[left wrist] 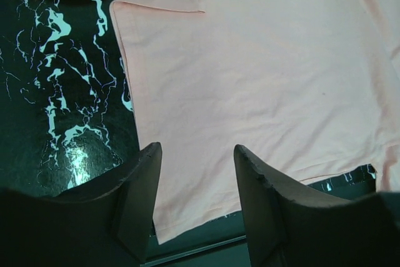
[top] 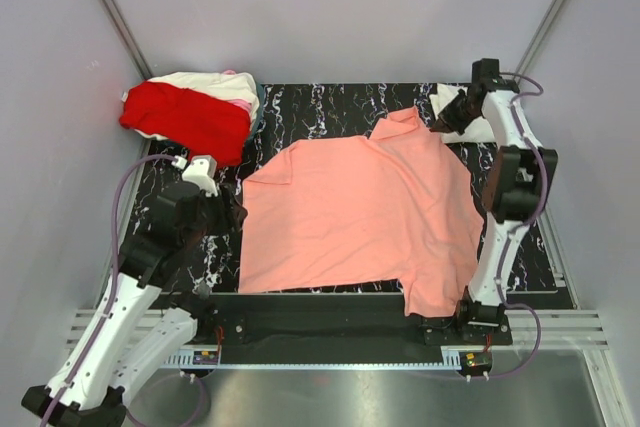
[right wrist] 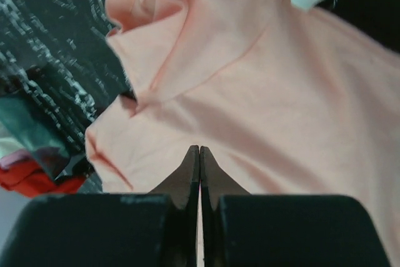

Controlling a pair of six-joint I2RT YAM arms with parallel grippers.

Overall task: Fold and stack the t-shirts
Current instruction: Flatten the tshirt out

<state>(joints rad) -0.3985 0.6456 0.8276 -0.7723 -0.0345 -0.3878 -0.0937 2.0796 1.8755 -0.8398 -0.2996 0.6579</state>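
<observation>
A salmon-pink t-shirt (top: 360, 212) lies spread flat on the black marbled table (top: 320, 107), with its near right corner hanging over the front edge. My left gripper (top: 232, 215) is open and hovers well above the table by the middle of the shirt's left edge (left wrist: 262, 60); its jaws (left wrist: 197, 148) hold nothing. My right gripper (top: 438, 122) is shut, raised above the shirt's far right sleeve and shoulder (right wrist: 300, 92). Its fingers (right wrist: 199, 148) are pressed together with no cloth seen between them.
A pile of t-shirts sits at the far left: a bright red one (top: 190, 117) on top, with cream and pale pink ones (top: 225, 82) behind. A white folded t-shirt (top: 475, 122) lies at the far right under my right arm. Grey walls enclose the table.
</observation>
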